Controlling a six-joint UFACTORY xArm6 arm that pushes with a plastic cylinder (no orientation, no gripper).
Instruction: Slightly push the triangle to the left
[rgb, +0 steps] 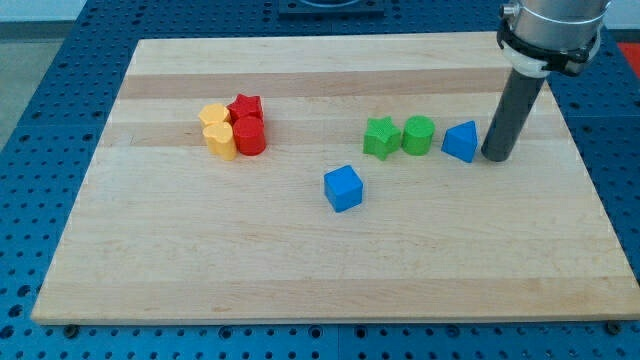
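Observation:
A blue triangle (460, 141) lies at the right of the wooden board (300, 260). My tip (496, 157) rests on the board just to the right of the triangle, very close to it or touching its right edge. To the triangle's left stand a green cylinder (418, 134) and a green star (381, 138) in a row with it.
A blue cube (343, 188) sits near the middle of the board. At the left is a tight cluster: a yellow heart (213, 116), a yellow cylinder-like block (221, 139), a red star (246, 106) and a red cylinder (250, 137). A blue pegboard (40, 120) surrounds the board.

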